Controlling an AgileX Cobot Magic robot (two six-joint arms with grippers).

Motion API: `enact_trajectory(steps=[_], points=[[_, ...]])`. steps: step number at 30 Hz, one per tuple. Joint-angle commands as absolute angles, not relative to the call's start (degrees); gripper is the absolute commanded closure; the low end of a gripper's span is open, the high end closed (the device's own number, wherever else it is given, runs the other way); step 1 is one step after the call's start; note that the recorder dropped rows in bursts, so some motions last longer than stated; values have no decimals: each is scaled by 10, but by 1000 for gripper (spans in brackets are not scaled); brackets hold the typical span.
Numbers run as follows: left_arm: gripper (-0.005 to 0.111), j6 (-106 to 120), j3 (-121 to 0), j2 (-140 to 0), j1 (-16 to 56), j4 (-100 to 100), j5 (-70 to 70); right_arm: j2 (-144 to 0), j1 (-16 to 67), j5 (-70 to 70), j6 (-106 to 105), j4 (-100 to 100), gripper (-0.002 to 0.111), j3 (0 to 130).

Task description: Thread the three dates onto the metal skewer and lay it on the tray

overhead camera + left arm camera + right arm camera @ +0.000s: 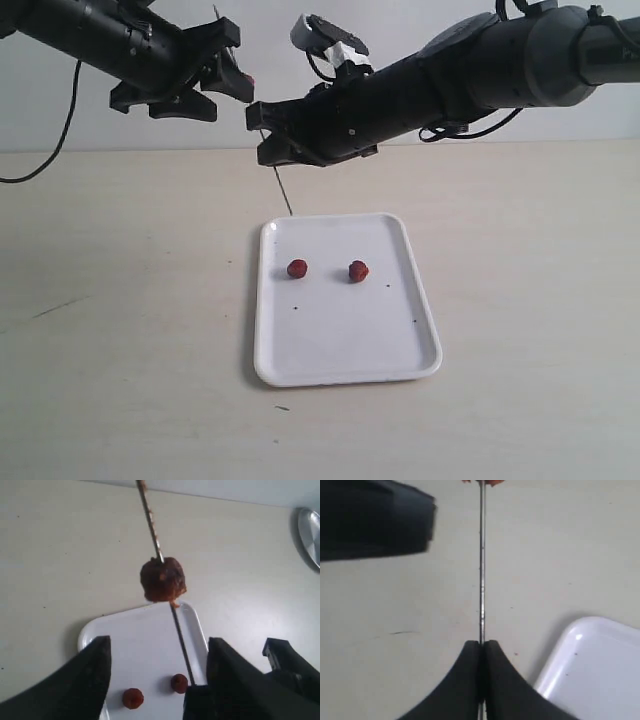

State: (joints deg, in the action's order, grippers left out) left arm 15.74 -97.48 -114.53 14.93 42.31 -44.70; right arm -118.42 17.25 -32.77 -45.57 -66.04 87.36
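The metal skewer (482, 555) is pinched between my right gripper's (481, 645) shut fingers and slants up over the table behind the tray. One date (162, 579) is threaded on the skewer (150, 517), clear of any finger. My left gripper (160, 677) stands open just short of that date, its fingers (92, 677) spread to either side with nothing held between them. Two more dates (297, 268) (358, 271) lie side by side on the white tray (345, 350). In the exterior view the left gripper (228, 72) and right gripper (262, 128) hang close together above the tray's far-left corner.
A round metal object (310, 535) lies on the table at the edge of the left wrist view. The right arm (470, 75) reaches across from the right, above the table behind the tray. Pale tabletop (120, 300) surrounds the tray.
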Motion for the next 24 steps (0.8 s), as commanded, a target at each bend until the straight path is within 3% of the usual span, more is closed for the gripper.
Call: enact_trajectory(steps=[1,10,18,24], points=[[50,214,-974,-1125,139,425,-458,-1173,173,-301,-352,-510,108,879],[50,345,-974,-1134,149,420,-513,-1086,151,-363,-73,-151,108,855],[50,399,-974,-1182,216,386,-537,-1012,71,-370,-108,-169,108,763],[50,294,-974,-1196,285,158,-504,-1009,42,-362,-167,-198,108,718]])
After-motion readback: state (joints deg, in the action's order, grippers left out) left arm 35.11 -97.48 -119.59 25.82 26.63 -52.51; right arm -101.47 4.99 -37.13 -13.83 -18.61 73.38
